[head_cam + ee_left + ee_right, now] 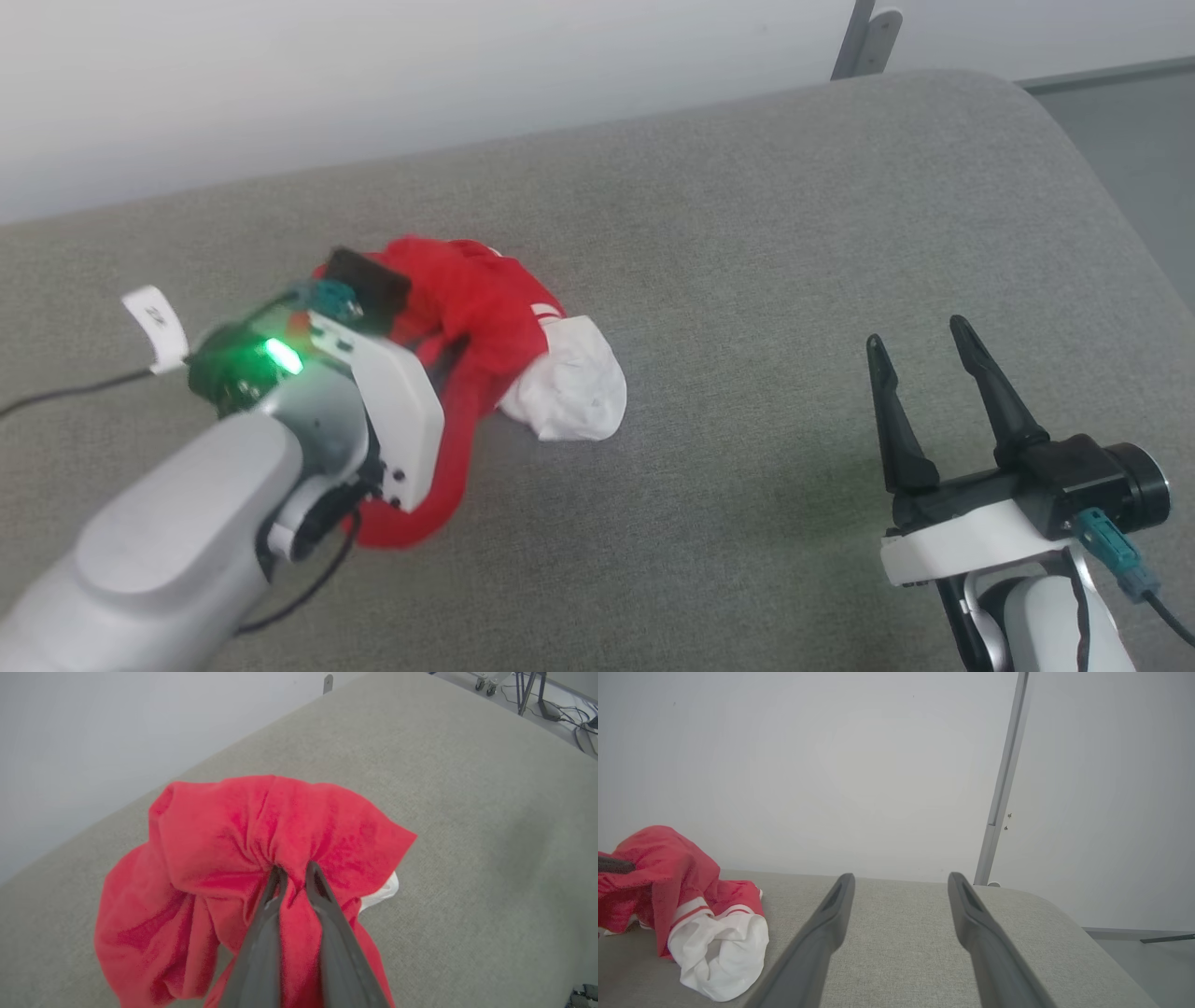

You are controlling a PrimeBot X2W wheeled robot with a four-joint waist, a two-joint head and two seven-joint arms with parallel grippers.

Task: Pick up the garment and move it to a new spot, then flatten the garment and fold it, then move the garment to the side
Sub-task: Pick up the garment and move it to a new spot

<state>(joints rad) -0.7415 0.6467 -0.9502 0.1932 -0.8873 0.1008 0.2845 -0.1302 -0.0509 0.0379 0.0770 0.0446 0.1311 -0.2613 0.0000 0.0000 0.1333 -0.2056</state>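
One broad pale wall [373, 75] closed the far side of the room, with a grey metal post [864, 37] standing against it at the far right. Below it a worktop [747, 233] covered in grey woven fabric spread across the scene, its far right corner rounded, and a strip of grey floor [1139, 168] showed past that edge.

The garment [485, 299] lay left of the middle of the worktop as a crumpled red heap. One white sleeve [569, 387] with red stripes near its seam bulged out to the right and rested on the fabric. The heap's long axis ran roughly from far to near, and its near end trailed under the left arm. No lettering could be made out in the folds.

The left tool [295, 877] was clamped on a gathered fold of the red cloth, its two dark fingers nearly together, and the cloth rose to a peak at the pinch. The right tool [917, 334] hung well apart at the near right, fingers spread wide with nothing between them, pointing toward the far wall.

A green light [280, 357] glowed on the left wrist, beside a small white paper tag [154, 327] on a black cable.
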